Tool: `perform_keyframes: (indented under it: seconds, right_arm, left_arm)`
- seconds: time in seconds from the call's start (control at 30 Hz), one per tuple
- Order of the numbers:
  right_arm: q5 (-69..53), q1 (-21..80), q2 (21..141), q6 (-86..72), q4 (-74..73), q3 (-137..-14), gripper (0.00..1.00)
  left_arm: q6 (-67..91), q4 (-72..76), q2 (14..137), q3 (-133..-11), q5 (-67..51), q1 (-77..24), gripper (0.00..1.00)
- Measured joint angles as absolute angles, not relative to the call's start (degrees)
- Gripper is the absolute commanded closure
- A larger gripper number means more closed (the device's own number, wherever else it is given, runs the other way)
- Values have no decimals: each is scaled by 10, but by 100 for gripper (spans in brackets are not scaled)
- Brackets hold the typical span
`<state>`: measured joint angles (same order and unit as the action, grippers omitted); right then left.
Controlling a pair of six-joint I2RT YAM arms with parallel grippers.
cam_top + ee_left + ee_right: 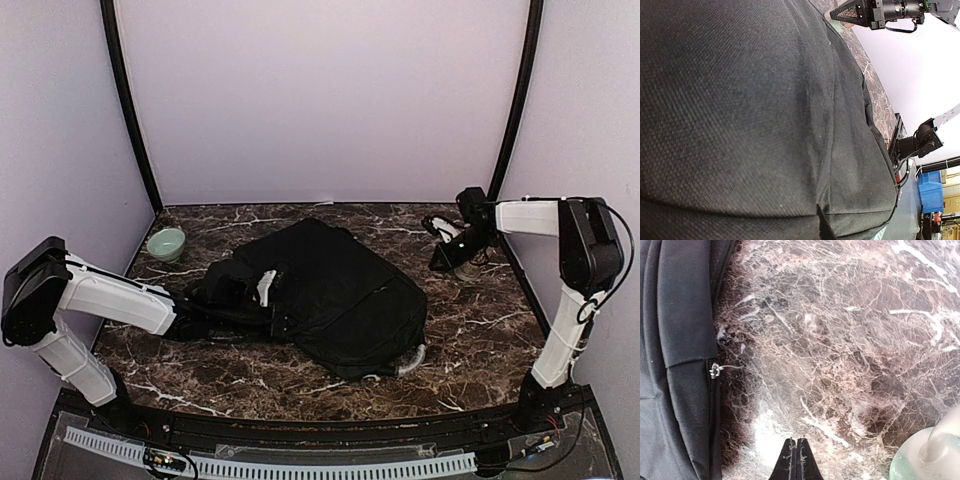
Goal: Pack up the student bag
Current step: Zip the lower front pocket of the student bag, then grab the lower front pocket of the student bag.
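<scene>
At centre: student bag (330, 295), black, slumped; grey loop handle (412, 360) nearside.

The left arm (110, 300) bends at its elbow far out on the left and reaches low to the right. The left hand (240, 292) looks too dark to tell if its fingers are apart or together. The right arm (572, 300) stands up tall, bends and reaches left, and the right hand (796, 450) points down with its two fingers pressed tight together.

Top cam high, near side, facing down, wrist cams v. close — all share bag (330, 290)
</scene>
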<state>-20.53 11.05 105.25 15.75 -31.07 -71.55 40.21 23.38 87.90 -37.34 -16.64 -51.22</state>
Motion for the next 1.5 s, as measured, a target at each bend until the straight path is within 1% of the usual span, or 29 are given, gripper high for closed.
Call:
perform_keyframes:
  seconds: [0.07,0.1,0.13,0.17,0.23,0.33,0.37,0.4,0.43,0.57,0.67,0.83,0.93,1.13,1.37,1.5]
  right_arm:
    - [-203,109,1054,156,-311,-715,94]
    - [-208,110,1054,155,-311,-715,90]
    - [-216,112,1054,155,-310,-715,87]
    - [-228,115,1053,157,-310,-715,84]
    - [-253,120,1048,162,-309,-714,78]
    - [-288,133,1026,180,-314,-711,73]
    - [-299,135,1015,194,-317,-711,72]
    - [-307,149,1006,206,-319,-711,70]
    - [-312,157,999,215,-323,-711,69]
    - [-317,204,987,270,-335,-707,65]
    - [-313,232,987,299,-339,-696,63]
    - [-286,274,987,337,-340,-681,60]
    - [-266,295,987,351,-334,-677,60]
    - [-213,319,987,355,-310,-672,60]
    - [-157,324,987,354,-294,-670,62]
    - [-139,324,979,364,-303,-670,63]
  left_arm:
    - [401,233,879,-373,-166,-512,96]
    - [401,232,879,-373,-166,-512,96]
    - [401,232,879,-373,-166,-512,95]
    - [401,232,879,-373,-166,-512,90]
    - [400,232,879,-373,-166,-512,69]
    - [388,222,877,-373,-169,-514,45]
    - [382,213,874,-373,-170,-514,34]
    - [377,203,870,-374,-169,-516,29]
    - [371,193,866,-374,-167,-517,28]
    - [357,144,832,-374,-140,-524,27]
    - [342,102,809,-377,-113,-531,31]
    - [286,-1,808,-427,-25,-576,33]
    - [241,-36,821,-460,26,-603,33]
    - [158,-46,868,-506,91,-636,33]
    - [104,-38,926,-545,118,-640,33]
    - [94,-38,929,-548,131,-641,33]
